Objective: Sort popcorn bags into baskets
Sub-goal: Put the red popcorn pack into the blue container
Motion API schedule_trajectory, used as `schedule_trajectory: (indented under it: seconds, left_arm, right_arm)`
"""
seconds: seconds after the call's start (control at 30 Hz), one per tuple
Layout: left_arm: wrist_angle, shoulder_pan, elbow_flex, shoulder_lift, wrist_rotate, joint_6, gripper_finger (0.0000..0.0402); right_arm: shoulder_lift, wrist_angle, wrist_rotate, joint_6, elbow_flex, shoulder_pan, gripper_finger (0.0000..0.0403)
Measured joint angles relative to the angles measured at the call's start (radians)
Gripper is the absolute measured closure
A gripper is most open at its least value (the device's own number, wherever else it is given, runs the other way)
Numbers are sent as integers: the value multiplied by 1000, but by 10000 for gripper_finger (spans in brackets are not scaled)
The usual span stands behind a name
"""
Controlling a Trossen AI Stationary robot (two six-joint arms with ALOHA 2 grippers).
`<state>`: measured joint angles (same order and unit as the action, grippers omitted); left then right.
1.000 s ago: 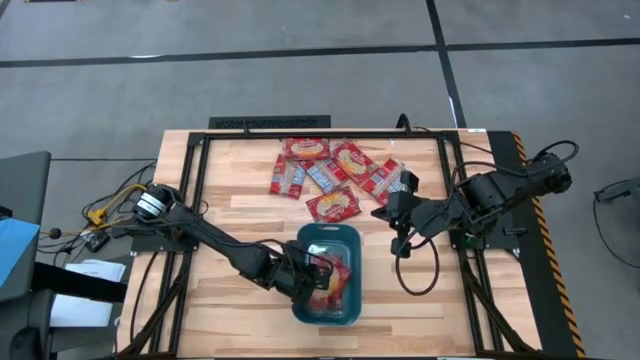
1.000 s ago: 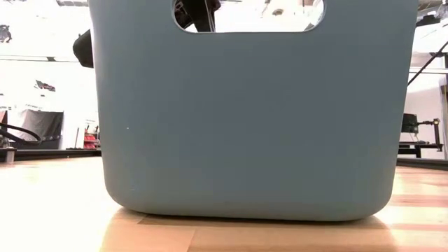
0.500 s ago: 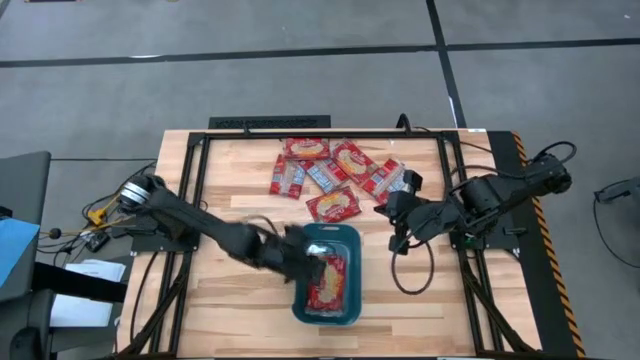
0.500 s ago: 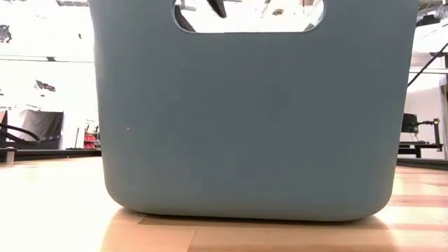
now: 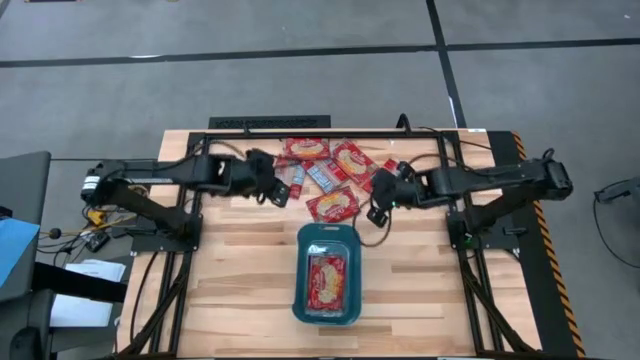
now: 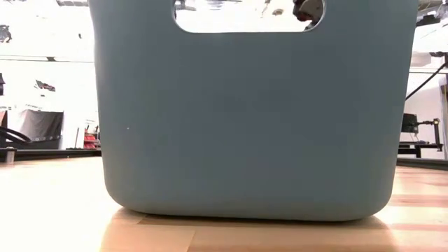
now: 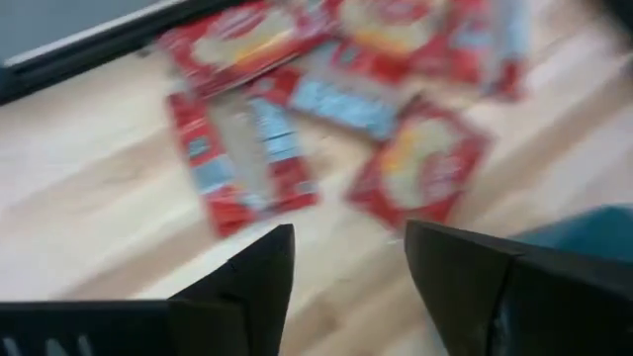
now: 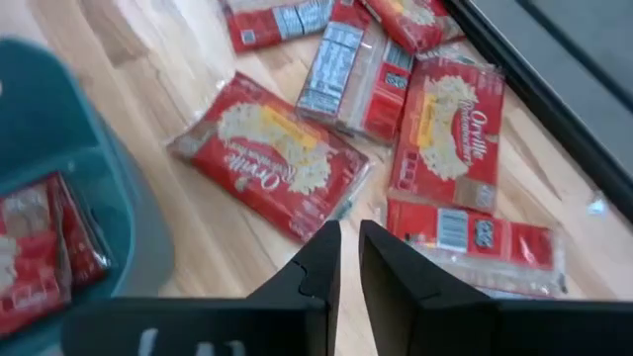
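We see the teal basket [image 5: 327, 274] mid-table with popcorn bags inside [image 5: 326, 281], its wall blocking most of the low view. Loose bags [image 5: 333, 166] cluster near the far edge. Left gripper [image 5: 272, 187], fingers parted and empty, sits beside the cluster; right gripper [image 5: 380, 205], fingers nearly together and empty, flanks its other side.
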<state>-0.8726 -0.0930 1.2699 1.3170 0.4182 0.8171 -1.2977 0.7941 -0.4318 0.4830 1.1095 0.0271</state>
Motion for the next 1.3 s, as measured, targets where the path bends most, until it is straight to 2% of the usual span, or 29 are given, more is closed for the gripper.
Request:
schedule_trajectory:
  seconds: [0.2, 0.27, 0.4, 0.47, 0.63, 0.77, 0.97, 1.1, 1.2, 1.3]
  left_arm:
    - [24, -259, -181, 1, -78, -91, 150]
    - [97, -329, -249, 1, -126, -124, 130]
    - [339, -418, -393, 4, -291, -166, 110]
    - [451, -439, -456, 13, -329, -162, 108]
    - [604, -482, -537, 66, -336, -167, 107]
    - [686, -496, -535, 162, -407, -186, 107]
    - [772, -499, -525, 296, -449, -178, 107]
    - [859, -500, -520, 367, -555, -174, 107]
    - [925, -499, -520, 418, -597, -159, 120]
    - [962, -499, -520, 451, -599, -132, 155]
  right_arm:
    - [0, -82, 77, -46, -23, -85, 335]
    - [0, -81, 87, -54, -23, -95, 335]
    - [0, -83, 90, -65, -23, -102, 335]
    - [0, -87, 90, -65, -23, -102, 335]
    - [0, -90, 90, -65, -23, -101, 335]
    - [0, -94, 91, -65, -23, -100, 335]
    - [0, -93, 91, -65, -23, -89, 335]
    - [0, -93, 91, -65, -23, -76, 335]
    - [1, -92, 91, -65, -23, -66, 335]
    - [1, -92, 91, -65, -23, -58, 335]
